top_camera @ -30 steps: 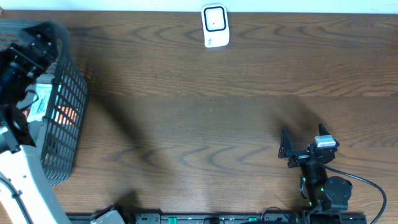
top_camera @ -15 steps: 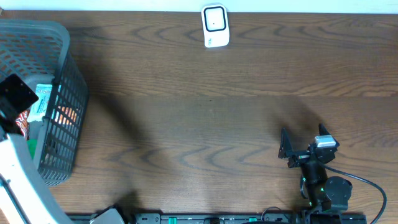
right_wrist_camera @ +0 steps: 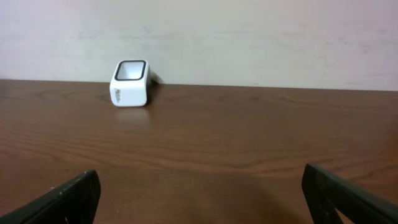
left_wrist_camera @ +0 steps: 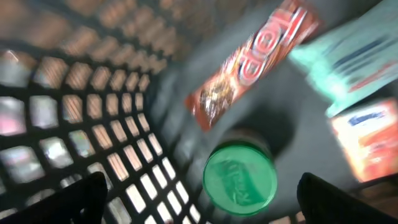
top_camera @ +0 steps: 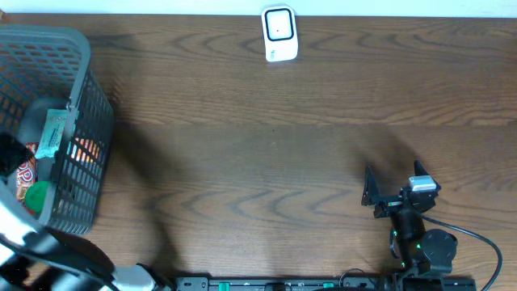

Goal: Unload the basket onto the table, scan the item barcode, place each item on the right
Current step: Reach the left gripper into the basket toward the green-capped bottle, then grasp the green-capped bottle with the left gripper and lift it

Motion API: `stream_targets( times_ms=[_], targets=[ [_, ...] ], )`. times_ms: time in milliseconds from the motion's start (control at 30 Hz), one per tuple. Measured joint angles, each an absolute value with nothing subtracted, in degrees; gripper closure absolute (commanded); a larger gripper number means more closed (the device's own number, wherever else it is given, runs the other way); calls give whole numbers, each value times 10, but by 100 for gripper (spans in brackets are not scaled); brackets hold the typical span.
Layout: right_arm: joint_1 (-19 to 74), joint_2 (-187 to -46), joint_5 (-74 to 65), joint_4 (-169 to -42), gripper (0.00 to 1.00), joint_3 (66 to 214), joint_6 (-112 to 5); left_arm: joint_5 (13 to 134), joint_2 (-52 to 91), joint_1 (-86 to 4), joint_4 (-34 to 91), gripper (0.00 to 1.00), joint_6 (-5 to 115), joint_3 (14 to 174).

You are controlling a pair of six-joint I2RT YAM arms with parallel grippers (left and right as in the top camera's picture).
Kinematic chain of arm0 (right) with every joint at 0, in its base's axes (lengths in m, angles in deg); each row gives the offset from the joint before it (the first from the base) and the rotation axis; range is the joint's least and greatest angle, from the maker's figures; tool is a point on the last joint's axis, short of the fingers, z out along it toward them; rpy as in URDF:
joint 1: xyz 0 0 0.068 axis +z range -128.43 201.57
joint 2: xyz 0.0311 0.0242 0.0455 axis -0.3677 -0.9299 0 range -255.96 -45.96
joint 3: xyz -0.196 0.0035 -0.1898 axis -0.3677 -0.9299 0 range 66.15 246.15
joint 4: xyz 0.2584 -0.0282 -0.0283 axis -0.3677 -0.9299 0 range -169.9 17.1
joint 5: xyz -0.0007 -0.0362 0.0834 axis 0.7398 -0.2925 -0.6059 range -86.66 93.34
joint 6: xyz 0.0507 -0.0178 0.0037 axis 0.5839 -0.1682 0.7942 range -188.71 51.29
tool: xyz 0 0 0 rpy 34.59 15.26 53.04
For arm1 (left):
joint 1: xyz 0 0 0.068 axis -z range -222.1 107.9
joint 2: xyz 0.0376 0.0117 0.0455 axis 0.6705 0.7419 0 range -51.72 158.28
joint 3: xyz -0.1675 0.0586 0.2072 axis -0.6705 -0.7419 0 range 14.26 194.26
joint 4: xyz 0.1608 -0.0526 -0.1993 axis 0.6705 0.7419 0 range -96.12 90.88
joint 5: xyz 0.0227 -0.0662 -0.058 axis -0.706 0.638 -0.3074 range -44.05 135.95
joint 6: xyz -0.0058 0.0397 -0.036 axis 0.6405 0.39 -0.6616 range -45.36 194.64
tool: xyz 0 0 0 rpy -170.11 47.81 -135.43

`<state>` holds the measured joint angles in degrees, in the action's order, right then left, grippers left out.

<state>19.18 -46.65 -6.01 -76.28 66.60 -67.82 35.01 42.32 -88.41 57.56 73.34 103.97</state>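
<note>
The white barcode scanner (top_camera: 279, 34) stands at the table's far edge; the right wrist view has the scanner (right_wrist_camera: 130, 83) ahead and to the left. A grey mesh basket (top_camera: 90, 113) at the left holds the items: a green-lidded jar (left_wrist_camera: 240, 175), a red snack packet (left_wrist_camera: 252, 62), a teal packet (left_wrist_camera: 348, 56) and an orange box (left_wrist_camera: 367, 134). My left gripper (left_wrist_camera: 202, 204) hangs open high above the basket, well over the green lid (top_camera: 36, 195), holding nothing. My right gripper (top_camera: 393, 181) is open and empty over bare table at the near right.
The basket's mesh wall (left_wrist_camera: 74, 118) is on the left side of the left wrist view. The left arm's white link (top_camera: 32, 242) crosses the near-left corner. A black rail (top_camera: 283, 283) runs along the table's near edge.
The left arm has swung from the basket's far-left part toward its near end, uncovering the items in the overhead view. The right arm has not moved.
</note>
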Motion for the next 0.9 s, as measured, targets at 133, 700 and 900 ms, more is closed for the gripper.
stream_targets(
  times_ms=[133,700,900],
  targets=[
    [192,-466,-60,-763,1,666,-678,372,465,-907,588,2,732,1036],
    [192,-466,-60,-763,1,666,-678,455,507,-908,584,2,716,1009],
    [192,-466,-60,-763,1,666,-678,461,507,-908,554,2,715,949]
  ],
)
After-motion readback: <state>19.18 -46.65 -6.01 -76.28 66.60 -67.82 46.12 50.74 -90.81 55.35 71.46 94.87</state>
